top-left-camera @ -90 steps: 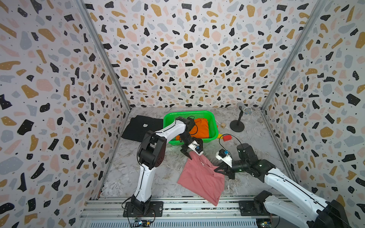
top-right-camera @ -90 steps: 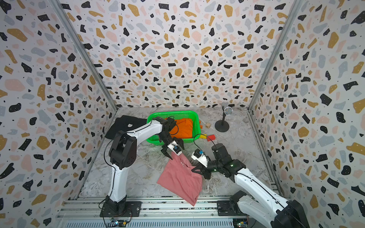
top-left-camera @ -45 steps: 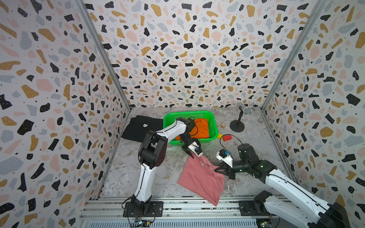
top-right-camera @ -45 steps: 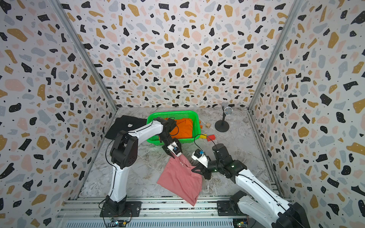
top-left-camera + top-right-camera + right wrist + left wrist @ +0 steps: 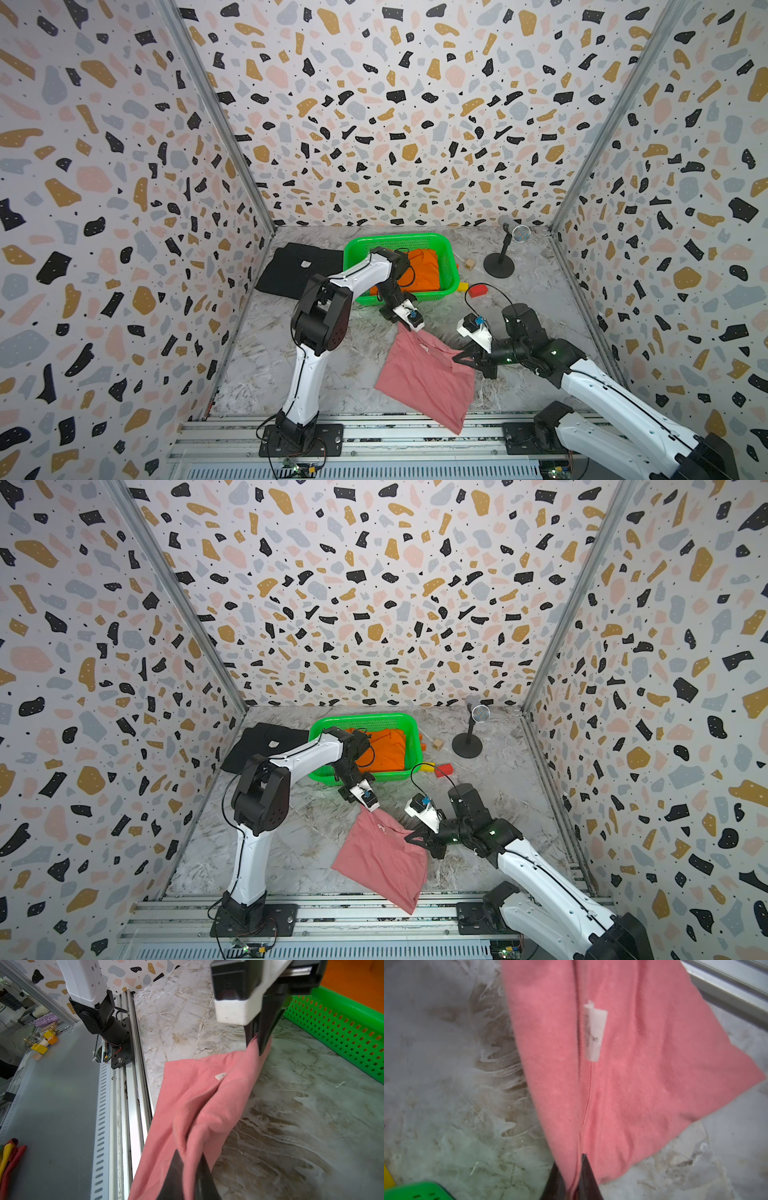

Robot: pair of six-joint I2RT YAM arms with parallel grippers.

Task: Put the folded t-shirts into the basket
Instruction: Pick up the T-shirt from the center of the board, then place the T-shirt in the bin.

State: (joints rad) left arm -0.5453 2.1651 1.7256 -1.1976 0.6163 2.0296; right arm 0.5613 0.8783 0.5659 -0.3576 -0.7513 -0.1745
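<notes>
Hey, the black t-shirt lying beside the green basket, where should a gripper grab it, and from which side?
Probably its near edge, approached from the robot's side: the black t-shirt lies flat, with a wall on one flank and the basket on the other, so that edge looks most open.

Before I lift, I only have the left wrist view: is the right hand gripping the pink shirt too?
Observer: Yes, the right hand is shut on the edge of the pink shirt.
Operator: Anything in the basket?
Observer: The orange shirt lies in the basket.
Operator: And the black one?
Observer: The black shirt lies flat on the table, beside the basket on the robot's left.
</notes>
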